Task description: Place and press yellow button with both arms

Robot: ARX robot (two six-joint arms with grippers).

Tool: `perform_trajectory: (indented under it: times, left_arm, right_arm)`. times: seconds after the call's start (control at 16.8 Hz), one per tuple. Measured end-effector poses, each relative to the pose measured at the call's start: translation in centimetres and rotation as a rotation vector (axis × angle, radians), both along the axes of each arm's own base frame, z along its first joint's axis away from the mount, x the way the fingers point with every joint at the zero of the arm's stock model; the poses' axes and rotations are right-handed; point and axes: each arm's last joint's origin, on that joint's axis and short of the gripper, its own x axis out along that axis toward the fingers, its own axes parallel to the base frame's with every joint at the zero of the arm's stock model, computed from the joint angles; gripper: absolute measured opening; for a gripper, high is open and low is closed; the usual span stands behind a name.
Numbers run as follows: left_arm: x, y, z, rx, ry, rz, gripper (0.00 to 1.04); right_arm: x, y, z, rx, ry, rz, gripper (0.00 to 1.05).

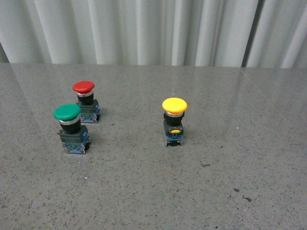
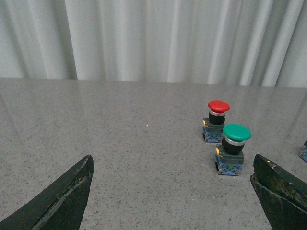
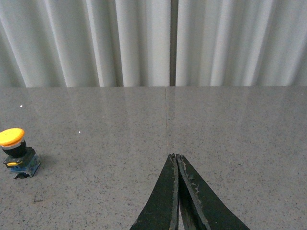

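- Nearest the cameras, the two black robot grippers show only in their own wrist views: the left gripper (image 2: 172, 196) has its dark fingers (image 2: 62, 199) spread wide with nothing between them, and the right gripper (image 3: 176, 191) has its tapered black fingers pressed together on nothing. Neither arm appears in the front view.
- On the speckled grey stone tabletop (image 1: 230, 182), the yellow button (image 1: 174, 120), a small push-button with a wide yellow mushroom cap, black body and blue base, stands upright and untouched, right of centre and well apart from both grippers.
- Left of it and well apart, a green-capped push-button (image 1: 70, 128) stands just in front of a red-capped push-button (image 1: 85, 102). These two sit right ahead of the left gripper, so a careless reach could grasp or knock the wrong one.
- My judgement: the yellow button looks top-heavy on a narrow base; an off-centre press or a glancing finger could tip or skid it.
- Farthest back hangs a pale pleated curtain (image 1: 153, 28), out of the way.
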Motion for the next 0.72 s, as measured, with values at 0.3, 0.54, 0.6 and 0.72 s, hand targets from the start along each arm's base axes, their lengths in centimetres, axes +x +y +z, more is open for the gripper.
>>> perform_trajectory:
  times: [0.3,0.54,0.6,0.72]
  left_arm:
    - [0.0,0.0,0.0,0.0,0.0,0.0,0.98]
    - [0.0,0.0,0.0,0.0,0.0,0.0,0.98]
    - [0.0,0.0,0.0,0.0,0.0,0.0,0.98]
    - [0.0,0.0,0.0,0.0,0.0,0.0,0.98]
  right_arm:
    - [-0.3,0.0,-0.1,0.0,-0.008,0.0,0.02]
    - [-0.9,0.0,-0.9,-0.001,-0.017,0.0,0.02]
    - [-1.0,0.0,-0.8,0.0,-0.021,0.0,0.02]
    - [-1.2,0.0,-0.9,0.0,-0.017,0.0,0.02]
